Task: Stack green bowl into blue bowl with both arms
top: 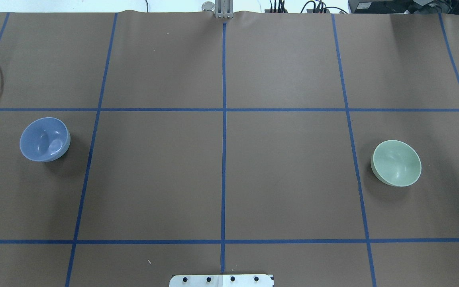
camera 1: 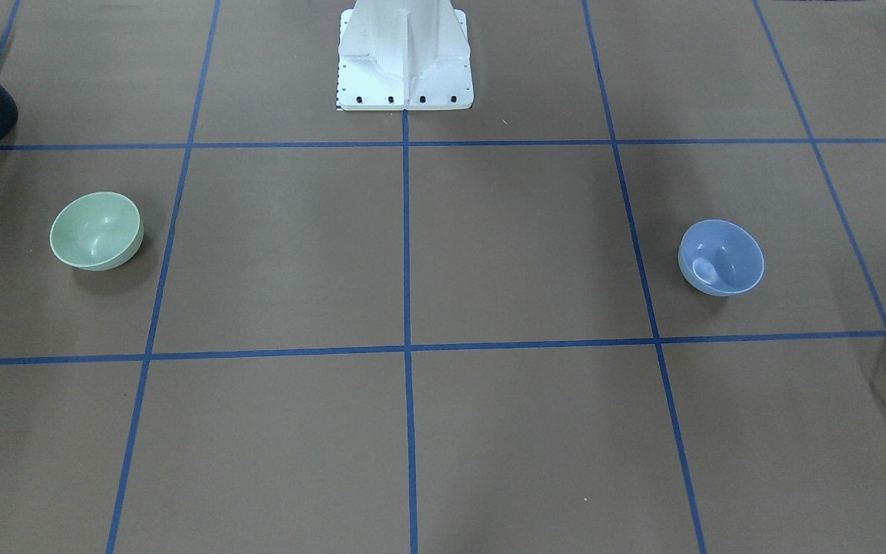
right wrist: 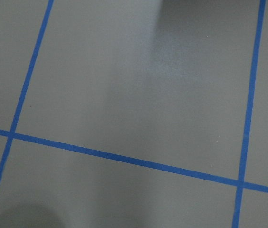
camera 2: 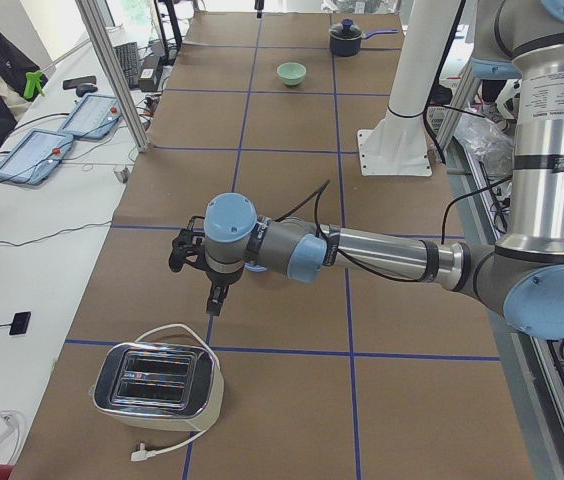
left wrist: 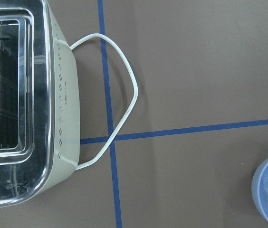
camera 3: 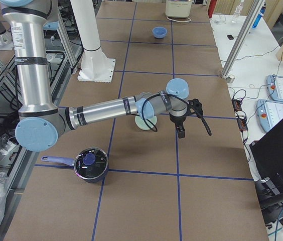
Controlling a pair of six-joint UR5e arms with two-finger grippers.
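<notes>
- Green bowl [top: 397,162]: stands upright and empty on the brown surface [top: 285,179], on the robot's right side, inside a square of the blue tape grid [top: 224,119].
- Blue bowl [top: 44,139]: stands upright and empty on the robot's left side, well apart from the green bowl, with the centre tape line between them.
- Left arm [camera 2: 382,255]: reaches out high over the surface, and its gripper [camera 2: 216,296] hangs above the surface between the blue bowl and the toaster [camera 2: 157,390]. Its wrist camera shows the toaster, its white cord [left wrist: 124,71] and the blue bowl's rim.
- Right arm [camera 3: 106,108]: reaches out beside the green bowl, with its gripper [camera 3: 180,131] hanging just beyond it. A lidded pot [camera 3: 90,164] stands near the arm's elbow.
- Jaws: they stand wide open on both grippers.
- White pedestal [camera 1: 404,54]: bolted at the robot's edge of the surface.
</notes>
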